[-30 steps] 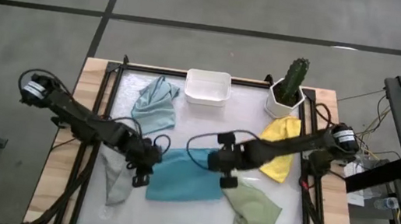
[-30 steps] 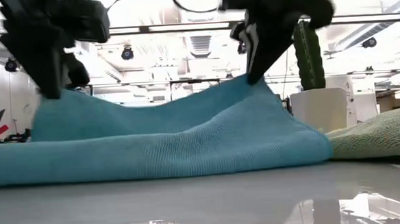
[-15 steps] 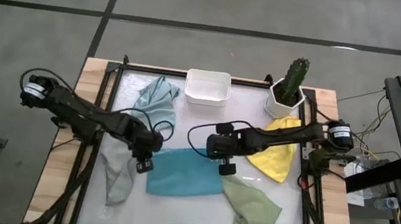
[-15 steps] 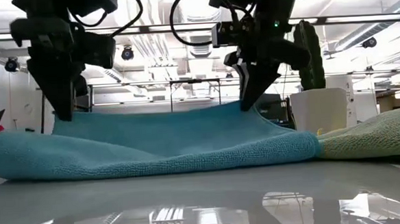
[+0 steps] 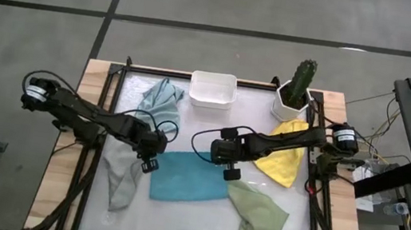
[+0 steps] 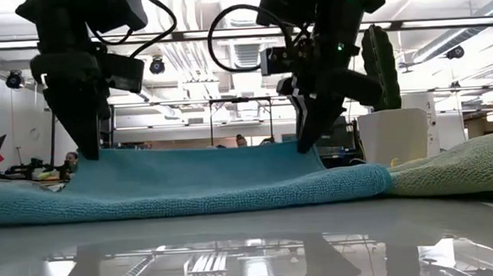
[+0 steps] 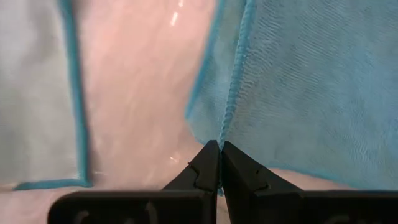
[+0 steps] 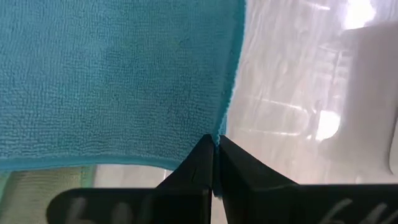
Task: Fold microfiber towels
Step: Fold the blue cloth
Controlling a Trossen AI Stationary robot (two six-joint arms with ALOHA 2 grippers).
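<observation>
high view: the bright blue towel [image 5: 190, 177] lies folded in the middle of the table [image 5: 198, 227], between the grey towel [image 5: 120, 184] on its left and the sage green towel [image 5: 259, 217] on its right. the left gripper [image 5: 150, 158] pinches the blue towel's far left corner with closed fingers, and the right gripper [image 5: 228, 165] pinches its far right corner the same way. the pale blue-grey towel [image 5: 160, 105] lies beside the white tub [image 5: 212, 89], and the yellow towel [image 5: 283, 160] lies in front of the potted cactus [image 5: 298, 88].
</observation>
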